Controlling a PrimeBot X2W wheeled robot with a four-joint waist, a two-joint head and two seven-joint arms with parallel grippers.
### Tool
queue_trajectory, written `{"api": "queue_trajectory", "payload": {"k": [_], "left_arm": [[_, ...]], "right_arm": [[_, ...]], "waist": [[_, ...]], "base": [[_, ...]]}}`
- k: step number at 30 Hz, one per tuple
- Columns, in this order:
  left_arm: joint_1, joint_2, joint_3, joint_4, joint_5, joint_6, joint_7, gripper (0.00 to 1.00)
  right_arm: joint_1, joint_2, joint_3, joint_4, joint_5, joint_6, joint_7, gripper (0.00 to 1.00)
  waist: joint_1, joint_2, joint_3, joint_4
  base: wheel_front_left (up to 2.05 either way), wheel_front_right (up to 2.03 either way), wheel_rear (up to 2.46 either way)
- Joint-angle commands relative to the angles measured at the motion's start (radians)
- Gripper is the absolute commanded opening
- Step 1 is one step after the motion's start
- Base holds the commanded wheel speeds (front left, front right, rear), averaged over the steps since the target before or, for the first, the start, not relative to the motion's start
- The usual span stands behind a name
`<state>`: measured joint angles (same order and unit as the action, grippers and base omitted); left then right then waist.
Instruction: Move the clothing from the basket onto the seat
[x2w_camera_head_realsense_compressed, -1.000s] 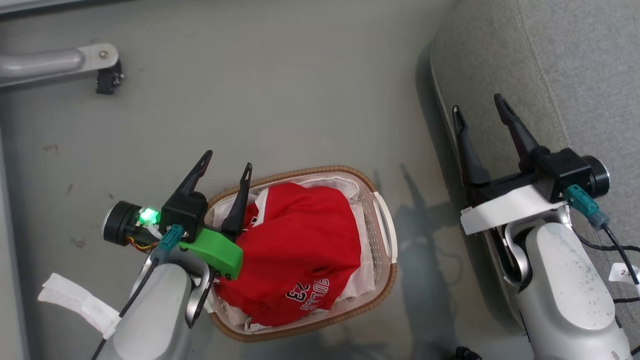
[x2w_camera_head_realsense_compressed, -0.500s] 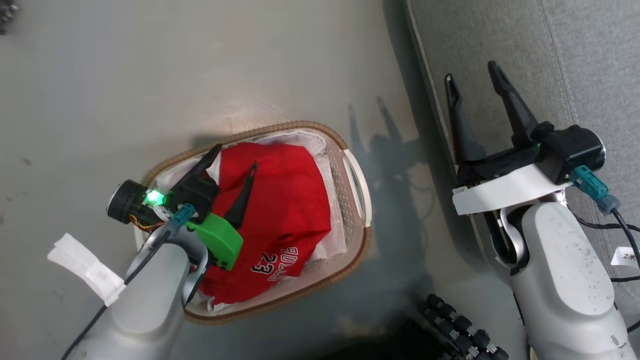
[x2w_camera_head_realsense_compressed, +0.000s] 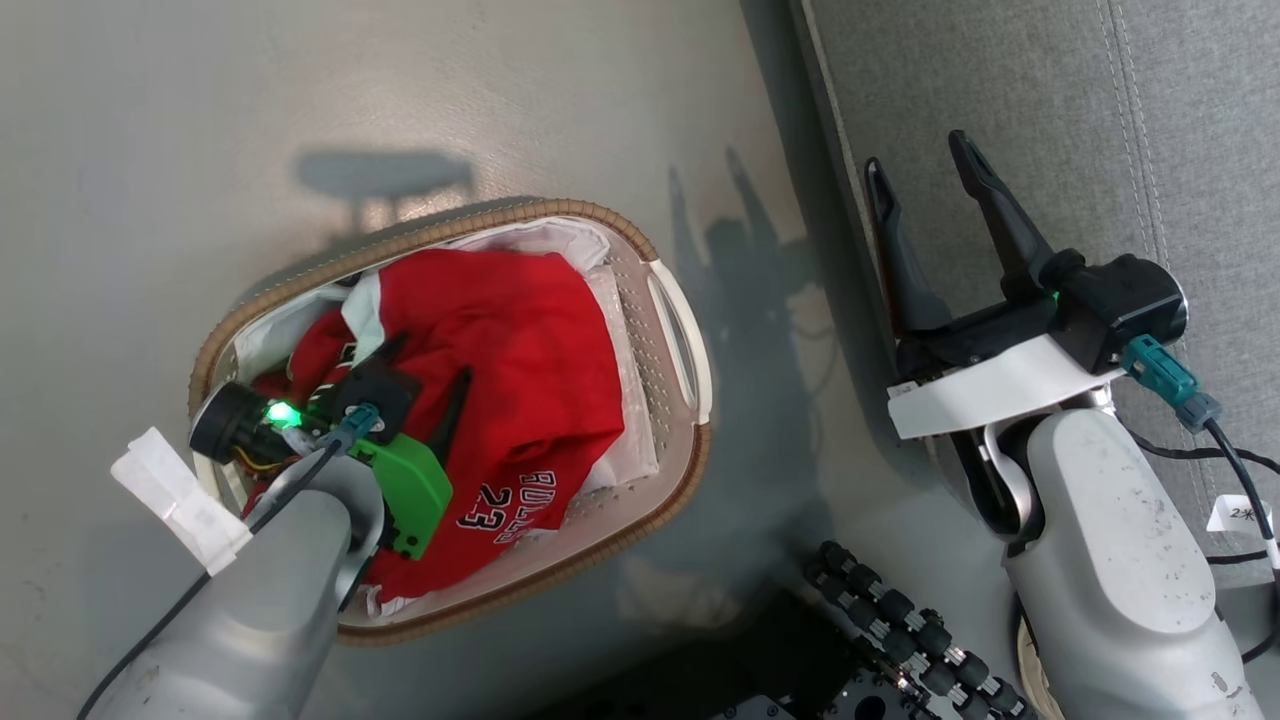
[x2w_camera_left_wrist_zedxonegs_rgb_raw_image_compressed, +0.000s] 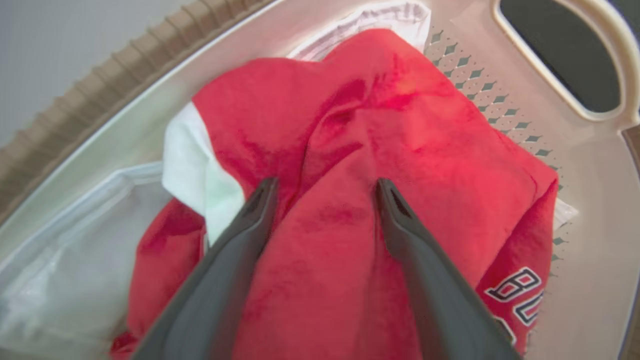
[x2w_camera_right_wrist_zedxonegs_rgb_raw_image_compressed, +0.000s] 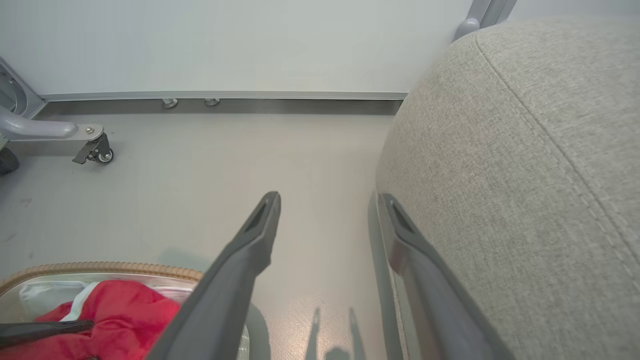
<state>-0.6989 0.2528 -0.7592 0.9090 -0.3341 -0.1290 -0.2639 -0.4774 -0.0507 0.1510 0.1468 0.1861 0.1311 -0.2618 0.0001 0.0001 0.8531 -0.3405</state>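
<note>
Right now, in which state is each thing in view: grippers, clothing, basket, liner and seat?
left gripper: open, fingers lowered onto the clothing, not closed on it.
right gripper: open, holding nothing, at the edge of the seat.
clothing: crumpled heap inside the basket.
basket: upright, loaded.
liner sheet: under the clothing.
seat: no clothing on the part in view.

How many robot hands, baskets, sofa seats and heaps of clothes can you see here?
Dark two-fingered grippers: 2, the left gripper and right gripper, both open
Oval white perforated plastic basket with brown woven rim: 1
Large rounded grey fabric seat: 1
Heaps of bright red clothing in the basket: 1; single garments cannot be told apart
Total: 5
</note>
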Motion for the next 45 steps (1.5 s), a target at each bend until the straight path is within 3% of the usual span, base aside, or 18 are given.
{"api": "queue_trajectory", "payload": {"k": [1,7,8,9,13,19,33,45], "left_arm": [[-0.019,-0.004,-0.022,0.037,-0.022,-0.003,-0.001,1.0],[-0.043,-0.032,-0.143,0.079,-0.132,-0.003,-0.001,1.0],[-0.04,-0.032,-0.168,0.08,-0.147,-0.003,-0.001,0.9],[-0.039,-0.03,-0.201,0.074,-0.159,-0.003,-0.001,0.0],[-0.02,-0.017,-0.287,0.038,-0.214,-0.003,-0.001,0.0],[0.039,-0.02,-0.281,-0.035,-0.283,-0.003,-0.001,0.0],[0.288,-0.086,-0.085,-0.242,-0.22,-0.003,-0.001,0.0],[0.48,-0.127,0.115,-0.422,-0.117,-0.003,-0.001,0.0]], "right_arm": [[0.01,-0.001,0.003,0.0,0.005,-0.001,-0.005,1.0],[0.016,-0.001,0.004,0.014,0.003,-0.001,-0.005,1.0],[0.017,-0.002,0.005,0.019,0.003,-0.001,-0.005,1.0],[0.016,-0.001,0.007,0.025,0.004,-0.001,-0.005,1.0],[0.019,-0.002,0.008,0.039,-0.001,-0.001,-0.005,1.0],[0.05,-0.002,-0.01,0.062,-0.024,-0.001,-0.005,1.0],[0.188,-0.003,-0.101,0.117,-0.089,-0.001,-0.005,1.0],[0.338,-0.008,-0.094,0.154,-0.108,-0.001,-0.005,1.0]], "waist": [[-0.0001,-0.0001,0.004,-0.003],[-0.0001,-0.0001,-0.007,0.003],[-0.0001,-0.0001,-0.014,0.004],[-0.0001,-0.0001,-0.023,0.005],[-0.0001,-0.0001,-0.074,0.01],[-0.0001,-0.0001,-0.193,0.038],[-0.0001,-0.0001,-0.543,0.165],[-0.0001,-0.0001,-0.78,0.238]], "base": [[0.0,0.0,0.0],[0.0,0.0,0.0],[0.0,0.0,0.0],[0.0,0.0,0.0],[0.0,0.0,0.0],[0.0,0.0,0.0],[0.0,0.0,0.0],[0.0,0.0,0.0]]}}
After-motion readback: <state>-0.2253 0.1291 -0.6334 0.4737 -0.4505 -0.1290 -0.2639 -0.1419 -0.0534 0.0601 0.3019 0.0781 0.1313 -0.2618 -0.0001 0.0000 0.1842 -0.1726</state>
